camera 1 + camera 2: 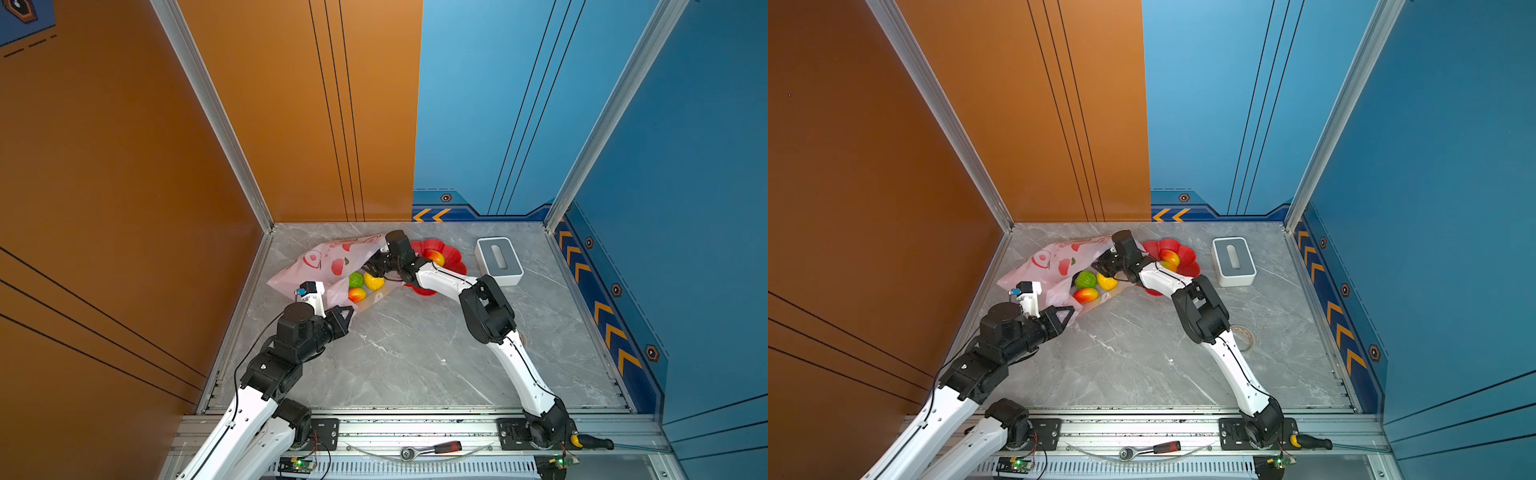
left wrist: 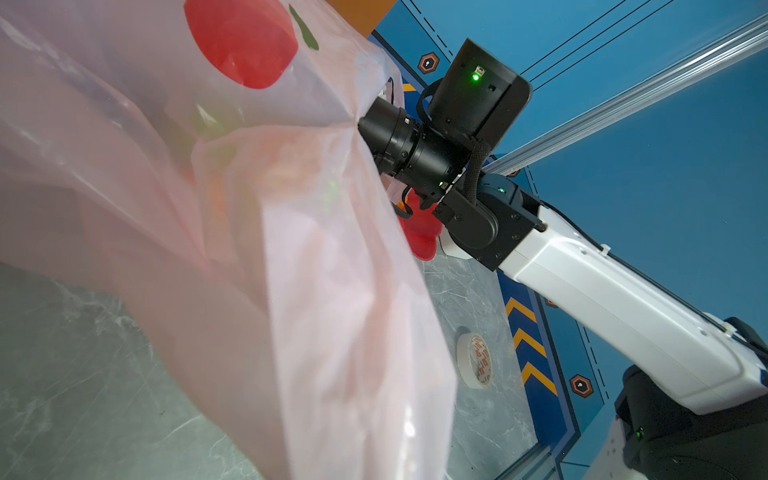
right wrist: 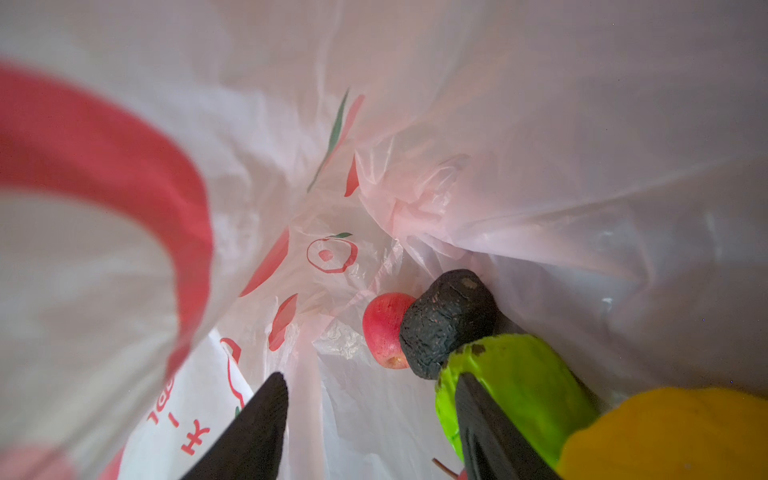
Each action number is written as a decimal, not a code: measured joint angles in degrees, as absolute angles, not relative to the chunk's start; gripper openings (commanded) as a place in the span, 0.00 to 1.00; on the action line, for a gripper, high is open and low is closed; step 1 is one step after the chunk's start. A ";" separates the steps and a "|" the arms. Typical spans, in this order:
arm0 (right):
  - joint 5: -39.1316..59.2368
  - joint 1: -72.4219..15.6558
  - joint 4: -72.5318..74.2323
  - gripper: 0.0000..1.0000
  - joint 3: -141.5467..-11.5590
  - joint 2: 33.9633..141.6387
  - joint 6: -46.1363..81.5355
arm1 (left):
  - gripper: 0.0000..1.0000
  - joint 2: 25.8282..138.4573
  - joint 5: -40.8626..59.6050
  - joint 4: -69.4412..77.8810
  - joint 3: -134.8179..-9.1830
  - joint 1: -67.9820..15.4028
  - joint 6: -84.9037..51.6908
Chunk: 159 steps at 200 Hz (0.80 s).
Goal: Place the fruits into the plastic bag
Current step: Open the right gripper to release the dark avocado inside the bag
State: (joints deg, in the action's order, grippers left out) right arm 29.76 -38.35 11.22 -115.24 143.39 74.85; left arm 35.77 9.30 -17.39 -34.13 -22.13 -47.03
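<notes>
I log my left pincer (image 1: 347, 311) clamped on the bag (image 1: 328, 259) rim, my right pincer (image 3: 374, 428) open and empty inside it beside apple (image 3: 380, 328), avocado (image 3: 444, 324) and lemon (image 3: 665, 432), and a mango (image 1: 435, 257) and a yellow fruit yet unbagged in the dish (image 1: 454, 252) behind it.

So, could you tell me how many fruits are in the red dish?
2: a yellow-red mango and a yellow fruit lie in the red dish, beside the right arm. That arm covers part of the dish, so more may be hidden.
</notes>
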 measured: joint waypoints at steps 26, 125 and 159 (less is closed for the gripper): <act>29.76 -38.35 11.62 0.63 -114.65 143.37 74.83 | 0.00 35.70 9.30 -17.39 -34.13 -22.13 -47.03; 30.13 -38.39 12.51 0.63 -108.33 136.42 74.83 | 0.00 34.48 9.28 -17.56 -34.13 -22.13 -47.05; 30.87 -38.85 13.50 0.63 -103.48 131.39 74.83 | 0.00 33.80 9.28 -17.78 -34.13 -22.13 -47.05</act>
